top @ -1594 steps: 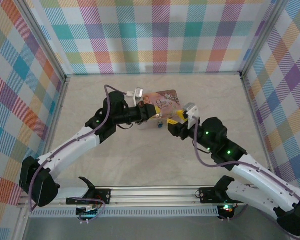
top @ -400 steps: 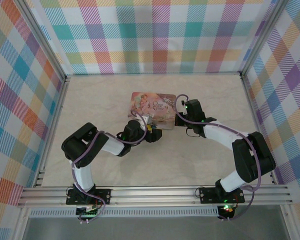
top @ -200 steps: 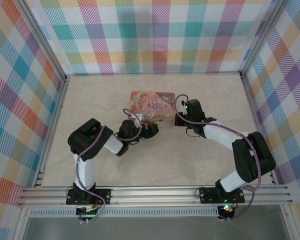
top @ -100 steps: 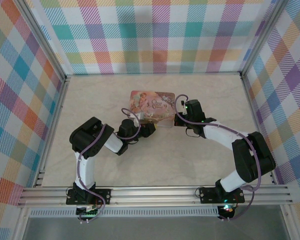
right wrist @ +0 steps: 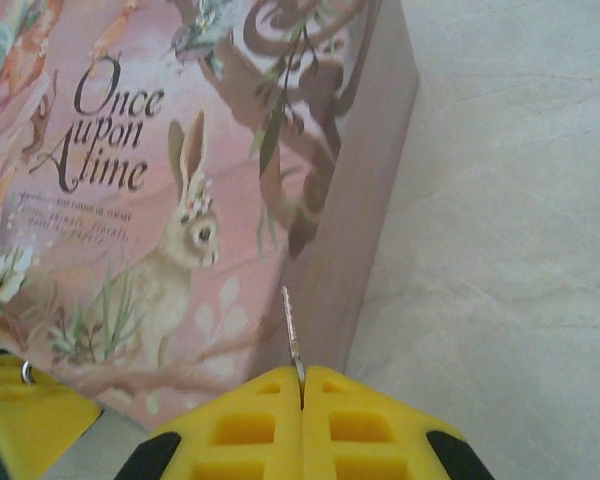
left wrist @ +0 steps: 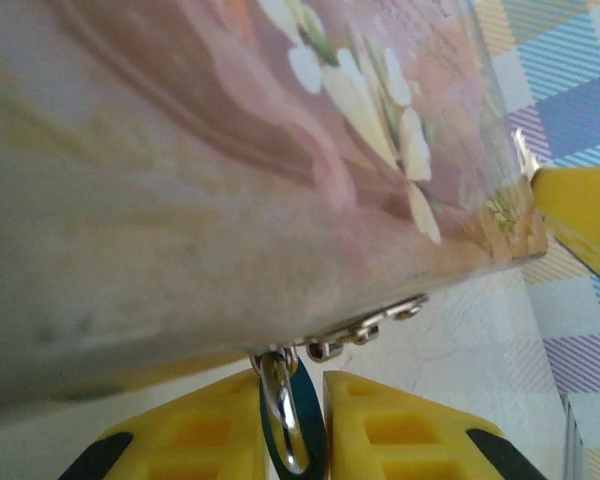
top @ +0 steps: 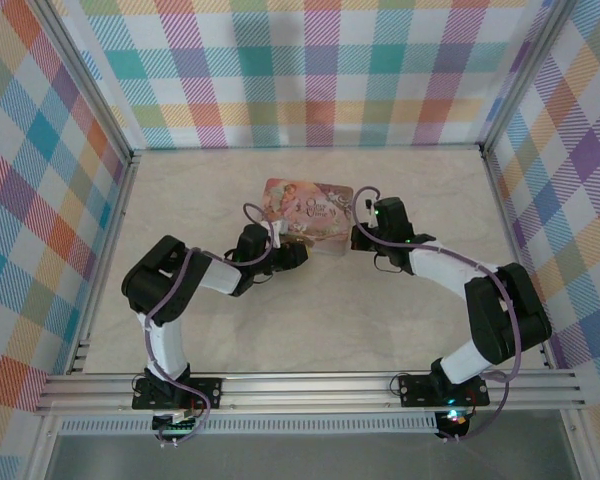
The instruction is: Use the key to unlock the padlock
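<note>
The padlock [left wrist: 285, 420] hangs at the hasp [left wrist: 365, 328] on the pink tin [right wrist: 160, 200], pinched narrowly in the jaws of the left gripper [left wrist: 292, 388]. The right gripper [right wrist: 302, 388], clamped tight on the key [right wrist: 292, 335], sits at about two o'clock from it in the left wrist view. The key's long axis points to twelve o'clock from its fingers. The tin's corner stands between them, so the key probably has to swing round it.
</note>
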### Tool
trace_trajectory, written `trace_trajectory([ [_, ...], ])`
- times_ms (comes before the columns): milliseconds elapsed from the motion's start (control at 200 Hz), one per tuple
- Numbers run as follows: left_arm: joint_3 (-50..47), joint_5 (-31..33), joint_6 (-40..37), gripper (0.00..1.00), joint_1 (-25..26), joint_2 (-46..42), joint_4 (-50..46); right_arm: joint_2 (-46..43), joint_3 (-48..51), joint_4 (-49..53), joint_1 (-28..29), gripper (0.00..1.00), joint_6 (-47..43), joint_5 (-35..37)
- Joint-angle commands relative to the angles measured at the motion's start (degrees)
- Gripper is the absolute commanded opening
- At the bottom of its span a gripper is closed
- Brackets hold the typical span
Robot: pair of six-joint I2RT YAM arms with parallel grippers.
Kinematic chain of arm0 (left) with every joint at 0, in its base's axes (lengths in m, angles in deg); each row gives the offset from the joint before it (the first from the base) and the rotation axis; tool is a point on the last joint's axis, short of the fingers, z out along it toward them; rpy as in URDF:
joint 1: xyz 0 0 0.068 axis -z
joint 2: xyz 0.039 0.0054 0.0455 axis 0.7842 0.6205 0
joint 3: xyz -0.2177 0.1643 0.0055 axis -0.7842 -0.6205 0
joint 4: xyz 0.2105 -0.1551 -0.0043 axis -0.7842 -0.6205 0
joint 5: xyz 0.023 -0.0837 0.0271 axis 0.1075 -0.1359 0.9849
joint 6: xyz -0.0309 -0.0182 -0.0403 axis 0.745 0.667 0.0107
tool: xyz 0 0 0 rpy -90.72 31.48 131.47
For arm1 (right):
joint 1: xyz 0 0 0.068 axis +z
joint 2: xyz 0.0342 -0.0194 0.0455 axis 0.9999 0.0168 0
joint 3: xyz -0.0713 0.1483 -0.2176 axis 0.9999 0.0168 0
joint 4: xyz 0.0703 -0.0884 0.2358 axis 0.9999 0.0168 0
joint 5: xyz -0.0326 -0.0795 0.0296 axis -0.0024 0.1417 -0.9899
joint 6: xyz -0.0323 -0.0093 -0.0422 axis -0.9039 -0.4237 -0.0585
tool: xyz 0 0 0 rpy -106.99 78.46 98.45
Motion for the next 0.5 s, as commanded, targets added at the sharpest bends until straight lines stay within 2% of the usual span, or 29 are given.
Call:
trace_trajectory([
  [0, 1.96, -5.82, -1.01, 0.19, -0.33, -3.10, -19.28, 1.20, -2.05, -0.69, -0.64, 0.00, -0.57, -1.75],
  [95, 4.07, -6.93, -0.42, 0.18, -0.85, -4.75, -25.14, -0.72, -1.13, -0.60, -1.78, 0.00, 0.06, -3.03],
  [115, 4.59, -7.29, -0.05, 0.15, -1.02, -4.93, -25.97, -1.37, -0.67, -0.64, -2.03, 0.00, 0.23, -3.45],
  [285, 8.01, -9.64, 5.52, 0.14, -1.43, -6.44, -27.17, -10.00, 2.61, 2.46, -5.88, 0.00, 0.23, -8.02],
  [495, 13.24, -10.72, 11.29, 0.13, -1.13, -7.05, -26.21, -23.87, 8.47, 2.52, -7.20, 0.00, 3.09, -21.70],
])
